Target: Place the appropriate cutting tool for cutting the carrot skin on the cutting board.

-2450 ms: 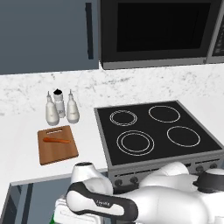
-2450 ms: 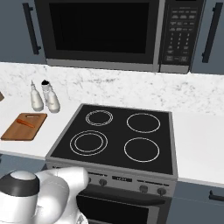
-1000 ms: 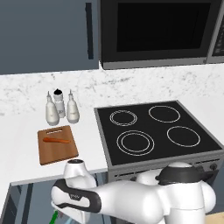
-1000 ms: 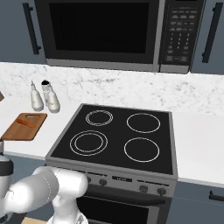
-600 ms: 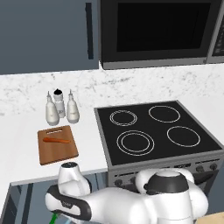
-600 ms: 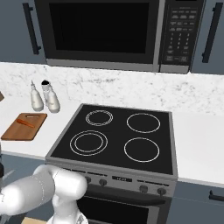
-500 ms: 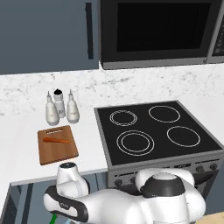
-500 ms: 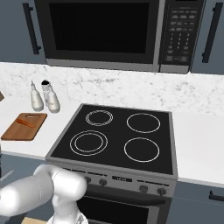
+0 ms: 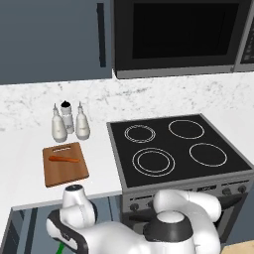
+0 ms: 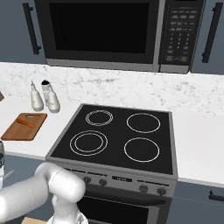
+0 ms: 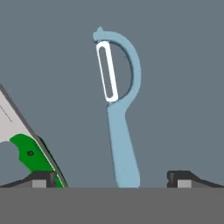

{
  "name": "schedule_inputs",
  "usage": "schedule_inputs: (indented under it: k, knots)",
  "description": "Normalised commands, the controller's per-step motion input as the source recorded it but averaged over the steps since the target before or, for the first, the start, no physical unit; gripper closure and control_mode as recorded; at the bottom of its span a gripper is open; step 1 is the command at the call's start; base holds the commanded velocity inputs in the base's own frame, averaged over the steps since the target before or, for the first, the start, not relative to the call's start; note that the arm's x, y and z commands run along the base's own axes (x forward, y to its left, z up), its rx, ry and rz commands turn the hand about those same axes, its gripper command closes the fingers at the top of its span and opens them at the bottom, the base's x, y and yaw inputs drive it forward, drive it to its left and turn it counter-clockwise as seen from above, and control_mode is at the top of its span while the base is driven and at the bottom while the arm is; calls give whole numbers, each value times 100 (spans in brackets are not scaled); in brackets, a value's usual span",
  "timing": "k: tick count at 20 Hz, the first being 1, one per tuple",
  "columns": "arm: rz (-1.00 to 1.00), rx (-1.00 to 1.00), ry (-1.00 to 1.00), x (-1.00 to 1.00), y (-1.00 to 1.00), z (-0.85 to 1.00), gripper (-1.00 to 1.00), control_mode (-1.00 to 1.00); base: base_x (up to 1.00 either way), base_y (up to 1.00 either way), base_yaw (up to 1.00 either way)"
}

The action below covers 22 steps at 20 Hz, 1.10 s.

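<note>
Pick-up step: tool [image 11: 111, 178] is wide open w/ peeler [image 11: 119, 109] handle between its tips, knife [image 11: 30, 153] just left; next: lower to it, close, then lift to cutting board [image 9: 65, 163].

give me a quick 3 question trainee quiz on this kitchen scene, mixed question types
1. True or false: the carrot lies on the cutting board.
2. Multiple choice: in the hand view, what lies between the end effector fingertips? A) the green-handled knife B) the light-blue peeler handle C) a bottle
3. Fill in: the cutting board sits on the counter to the ____ of the stove in both base views.

Key: 1 true; 2 B; 3 left
</note>
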Motion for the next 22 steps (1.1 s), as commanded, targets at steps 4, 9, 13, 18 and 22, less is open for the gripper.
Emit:
schedule_inputs:
  k: [4, 9, 13, 18, 22]
  knots:
    - [4, 0, -5, 0, -19, -30, -100, -100, 0, 0, 0]
    - [4, 0, -5, 0, -10, -39, -100, -100, 0, 0, 0]
    - [4, 0, -2, 0, 0, -46, -100, -100, 0, 0, 0]
    - [2, 0, -5, 0, 0, -30, 100, -100, 0, 0, 0]
    - [0, 0, -11, -3, 0, -1, 100, -100, 0, 0, 0]
